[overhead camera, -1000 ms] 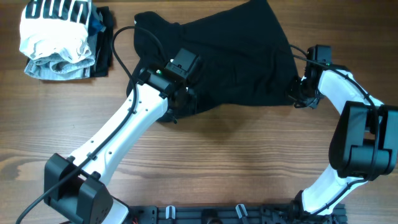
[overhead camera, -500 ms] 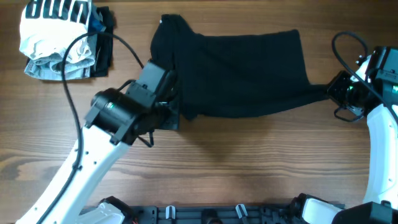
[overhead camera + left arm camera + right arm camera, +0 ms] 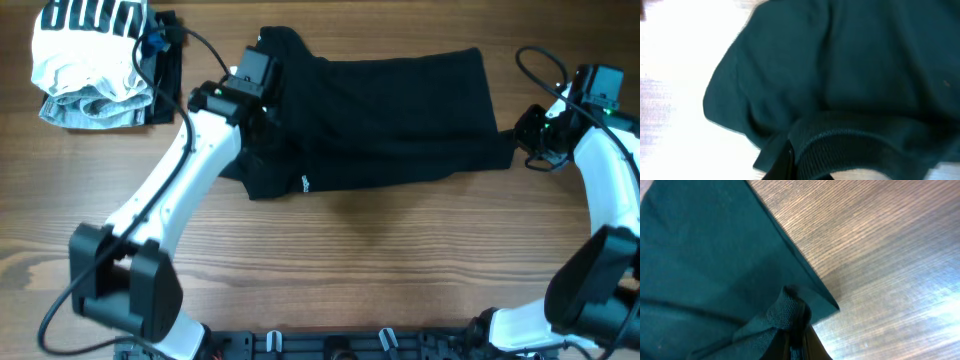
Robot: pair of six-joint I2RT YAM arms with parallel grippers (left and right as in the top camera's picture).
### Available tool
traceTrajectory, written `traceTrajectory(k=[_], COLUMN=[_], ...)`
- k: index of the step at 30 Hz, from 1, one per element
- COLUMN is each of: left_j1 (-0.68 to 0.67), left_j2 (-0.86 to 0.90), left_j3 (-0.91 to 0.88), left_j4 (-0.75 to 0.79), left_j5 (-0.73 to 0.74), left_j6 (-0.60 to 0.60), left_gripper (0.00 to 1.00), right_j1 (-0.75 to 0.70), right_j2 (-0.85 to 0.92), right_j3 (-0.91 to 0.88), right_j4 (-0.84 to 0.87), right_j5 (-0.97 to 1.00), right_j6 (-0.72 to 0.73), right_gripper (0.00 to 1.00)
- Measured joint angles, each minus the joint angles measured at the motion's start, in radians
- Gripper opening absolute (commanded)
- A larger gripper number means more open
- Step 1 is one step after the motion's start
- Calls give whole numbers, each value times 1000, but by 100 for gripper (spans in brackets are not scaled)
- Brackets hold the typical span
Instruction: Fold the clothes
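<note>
Desk (image 3: 400, 260): brown wood-grain top, the grain running left to right, with a pale glare in the right wrist view. Nothing of the room shows past its edges.

Black garment (image 3: 390, 110): it lies on the far half of the desk, spread flat into a rough rectangle that is wider than it is deep. The fabric is soft, thin and matte, with shallow creases across the middle. Its left end is rumpled, and a flap of it reaches toward the near edge. A tiny white logo (image 3: 305, 183) sits on that flap. In the wrist views the cloth reads dark teal.

Your left pincer (image 3: 790, 165) is over the garment's left end, nearer the near corner. The wrist view shows a ribbed band (image 3: 850, 145) of the garment bunched up against one dark finger. The pincer looks clamped on that band, though the view is blurred.

Your right pincer (image 3: 797, 330) is at the garment's right near corner, closed on a pinch of cloth. The corner is drawn out to a point, and one straight hem runs away from the pinch.

Left of the garment and well apart from it there is a pile: a striped white garment (image 3: 90, 35) on top of a grey folded garment (image 3: 95, 105).
</note>
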Motion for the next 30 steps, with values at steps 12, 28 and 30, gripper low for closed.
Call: traceTrajectory(k=[12,28,30], left_j1=[44,48,48], left_j2=[154,154,153], left_j3=[0,6,49], left_j4=[179,224,154], left_j5=[-15,-156,-159], left_j6=[22,82,93], left_gripper=[4,100,100], right_j1=[132,137,137], right_j2=[203,253,249], right_j3=[0,97,235], right_j4=[249,205,66], right_j5=[-23,-51,-98], right_j6=[-23,-95,-138], right_gripper=[4,99,99])
